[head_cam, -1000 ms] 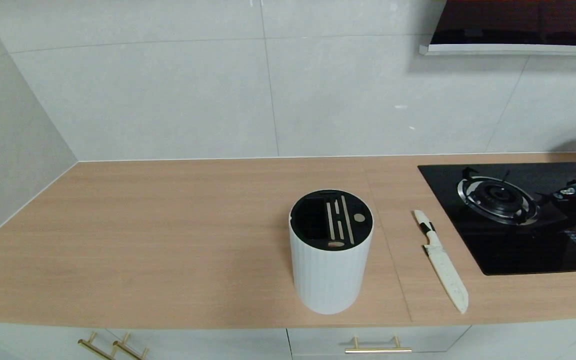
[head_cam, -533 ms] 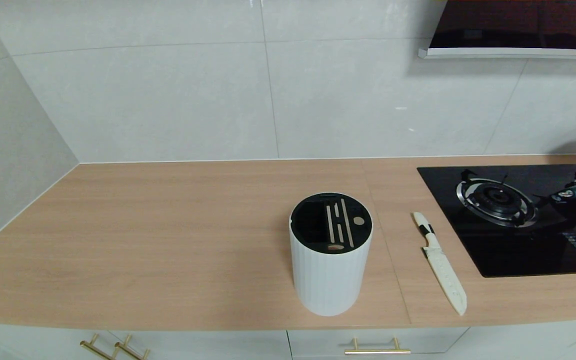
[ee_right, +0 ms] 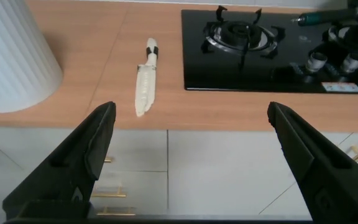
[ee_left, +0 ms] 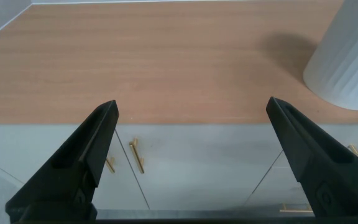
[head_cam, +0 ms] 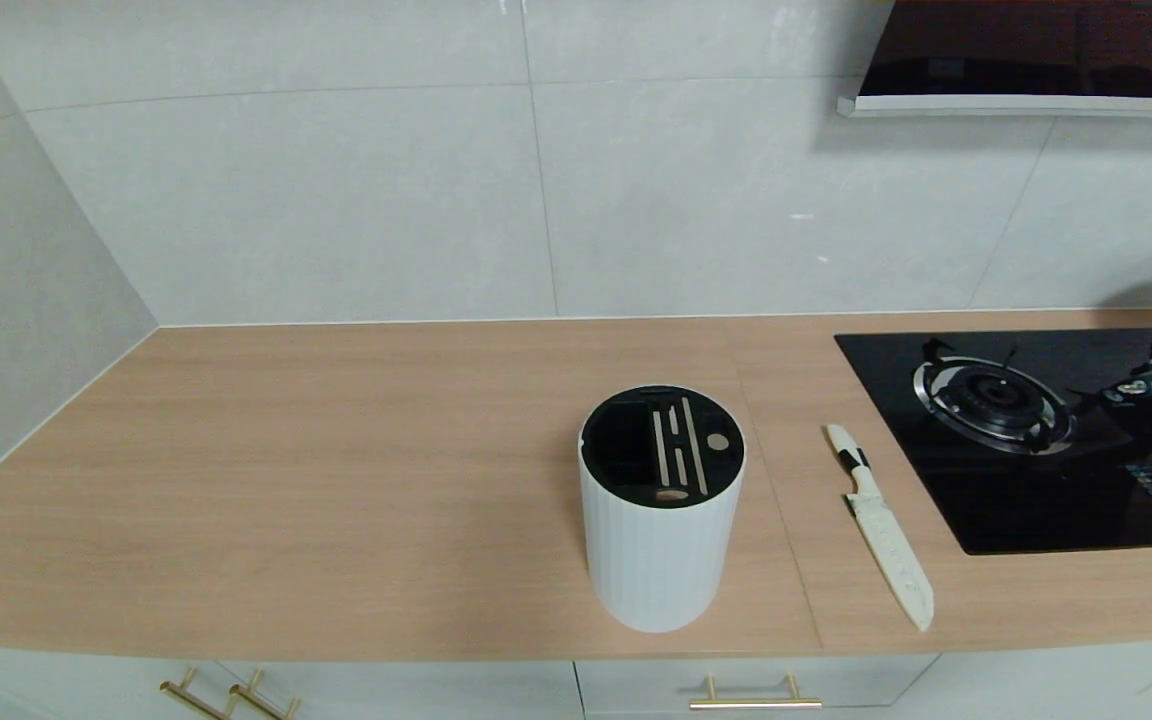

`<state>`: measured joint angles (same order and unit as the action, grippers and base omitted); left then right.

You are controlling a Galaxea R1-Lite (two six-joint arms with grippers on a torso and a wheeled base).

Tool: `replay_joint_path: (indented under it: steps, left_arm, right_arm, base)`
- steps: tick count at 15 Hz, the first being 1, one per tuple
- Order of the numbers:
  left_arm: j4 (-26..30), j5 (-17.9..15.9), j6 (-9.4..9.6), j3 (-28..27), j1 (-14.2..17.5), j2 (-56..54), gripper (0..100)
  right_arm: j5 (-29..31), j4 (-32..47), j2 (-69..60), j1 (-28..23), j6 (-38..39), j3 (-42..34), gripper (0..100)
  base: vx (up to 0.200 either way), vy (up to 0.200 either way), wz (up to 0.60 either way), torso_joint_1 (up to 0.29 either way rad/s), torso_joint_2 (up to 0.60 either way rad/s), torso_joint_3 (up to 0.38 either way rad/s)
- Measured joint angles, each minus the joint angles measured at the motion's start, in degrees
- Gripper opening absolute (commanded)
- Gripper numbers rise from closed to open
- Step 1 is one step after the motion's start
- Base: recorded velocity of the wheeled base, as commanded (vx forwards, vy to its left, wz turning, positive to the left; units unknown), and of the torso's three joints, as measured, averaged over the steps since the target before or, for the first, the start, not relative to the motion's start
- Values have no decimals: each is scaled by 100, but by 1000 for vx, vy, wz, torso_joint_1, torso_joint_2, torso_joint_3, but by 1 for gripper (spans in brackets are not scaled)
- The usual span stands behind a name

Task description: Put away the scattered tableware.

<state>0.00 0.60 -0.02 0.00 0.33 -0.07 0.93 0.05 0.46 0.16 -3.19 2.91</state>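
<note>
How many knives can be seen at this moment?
1. The knife lies flat on the counter between the white slotted holder and the hob, handle toward the wall, tip near the front edge. Nothing sticks out of the holder's slots.

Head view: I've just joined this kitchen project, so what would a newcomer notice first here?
A white ribbed knife holder with a black slotted top stands upright near the front of the wooden countertop. To its right a cream knife lies flat, apart from it, blade tip toward the front edge, beside the black gas hob.
</note>
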Motion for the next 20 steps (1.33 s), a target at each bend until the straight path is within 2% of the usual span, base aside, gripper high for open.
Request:
replay_joint_path:
  steps: [3, 9, 16, 20]
  left_arm:
    - [0, 0, -2, 0, -2, 0, 100]
    - [0, 0, -5, 0, 0, 0, 100]
    - [0, -2, -5, 0, -2, 0, 100]
    - [0, 0, -5, 0, 0, 0, 100]
  right_arm:
    - [-139, -69, 573, 138, 33, 695, 100]
    - [-528, -361, 3045, 286, 44, 1652, 100]
    - [-686, -2559, 7362, 522, 63, 2253, 100]
    - [-686, -3223, 9444, 734, 74, 3021, 100]
  base:
    - [0, 0, 0, 0, 0, 0]
    - [0, 0, 0, 0, 0, 0]
    - [0, 0, 0, 0, 0, 0]
    - [0, 0, 0, 0, 0, 0]
